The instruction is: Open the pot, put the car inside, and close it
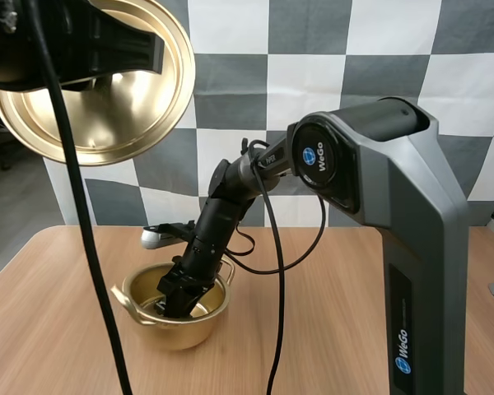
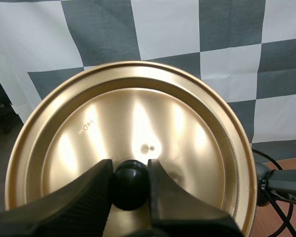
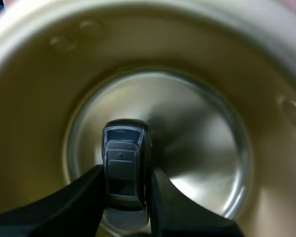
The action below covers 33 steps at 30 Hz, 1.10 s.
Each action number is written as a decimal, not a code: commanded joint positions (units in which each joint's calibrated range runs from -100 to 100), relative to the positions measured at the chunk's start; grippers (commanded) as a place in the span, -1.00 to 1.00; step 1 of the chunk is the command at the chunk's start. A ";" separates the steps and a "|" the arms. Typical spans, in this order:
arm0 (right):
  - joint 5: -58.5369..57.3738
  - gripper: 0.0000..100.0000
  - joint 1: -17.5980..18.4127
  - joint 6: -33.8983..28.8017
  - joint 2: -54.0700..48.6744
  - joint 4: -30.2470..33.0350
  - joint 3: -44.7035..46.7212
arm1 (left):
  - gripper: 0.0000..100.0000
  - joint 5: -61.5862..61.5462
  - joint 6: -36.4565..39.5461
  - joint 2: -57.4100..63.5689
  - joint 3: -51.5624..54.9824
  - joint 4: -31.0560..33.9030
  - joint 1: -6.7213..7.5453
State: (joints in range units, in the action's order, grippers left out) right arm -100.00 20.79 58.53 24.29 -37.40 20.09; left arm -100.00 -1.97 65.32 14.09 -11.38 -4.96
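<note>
While our left gripper (image 2: 129, 173) pinches the lid (image 2: 138, 113), our right gripper (image 3: 127, 174), clamping the car (image 3: 122, 153), should release low inside the pot (image 1: 181, 333).

One pot (image 1: 177, 333), one lid (image 1: 123, 103), one car (image 3: 123, 165) and one table (image 1: 337, 329): a single item of each kind. Two grippers complete the count, the left gripper (image 2: 129, 174) and the right gripper (image 3: 126, 183), each with two black fingers (image 2: 81, 197).

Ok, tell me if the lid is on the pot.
No, the left gripper holds the lid by its knob, raised clear of the open pot.
</note>
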 commanded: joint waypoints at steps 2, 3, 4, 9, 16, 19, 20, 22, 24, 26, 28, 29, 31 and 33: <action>0.00 -1.00 0.01 0.01 0.06 -0.07 -0.03 | -1.00 0.00 0.01 0.03 -0.05 -0.04 0.00; 0.00 -1.00 0.01 0.01 0.06 -0.07 -0.03 | -1.00 0.00 0.01 0.03 -0.05 -0.04 0.00; 0.00 -1.00 0.01 0.01 0.06 -0.07 -0.03 | -1.00 0.00 0.01 0.03 -0.05 -0.04 0.00; 0.00 -1.00 0.01 -1.84 -0.06 -0.33 -0.03 | -1.00 0.00 0.01 0.03 -0.05 -0.04 0.00; 0.00 -0.92 0.01 -2.30 -0.06 -0.33 -0.03 | -1.00 0.00 0.01 0.03 -0.05 -0.04 0.00; 0.00 -0.33 0.01 -2.30 -0.06 -0.33 -0.03 | -1.00 0.00 0.01 0.03 -0.05 -0.04 0.00; 0.00 -0.11 0.01 -2.05 -0.06 -0.33 -0.31 | -1.00 0.00 0.01 0.03 -0.05 -0.04 0.00; 0.00 0.24 0.01 -1.84 -0.20 -0.33 -0.60 | -1.00 0.00 0.01 0.03 -0.05 -0.04 0.00; 0.00 0.45 0.01 -1.84 -0.21 -0.33 -1.52 | -1.00 0.00 0.01 0.03 -0.05 -0.04 0.00; 0.00 0.49 0.01 -1.84 -0.21 -0.33 -2.77 | -1.00 0.00 0.01 0.03 -0.05 -0.04 0.00; 0.00 0.49 0.01 -1.84 -0.59 -0.33 -4.16 | -1.00 0.00 0.01 0.03 -0.05 -0.04 0.00; 0.00 0.49 0.01 -1.97 -0.89 -0.44 -4.59 | -1.00 0.00 0.01 0.03 -0.05 -0.04 0.00; 0.00 0.49 0.01 -2.06 -2.07 -0.44 -5.32 | -1.00 0.00 0.01 0.03 -0.05 -0.04 0.00; 0.00 0.49 0.01 -2.06 -3.10 -0.44 -6.06 | -1.00 0.00 0.01 0.03 -0.05 -0.04 0.00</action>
State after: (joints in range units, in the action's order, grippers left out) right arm -100.00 20.79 56.45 21.54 -37.86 14.26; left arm -100.00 -1.97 65.32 14.09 -11.38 -4.96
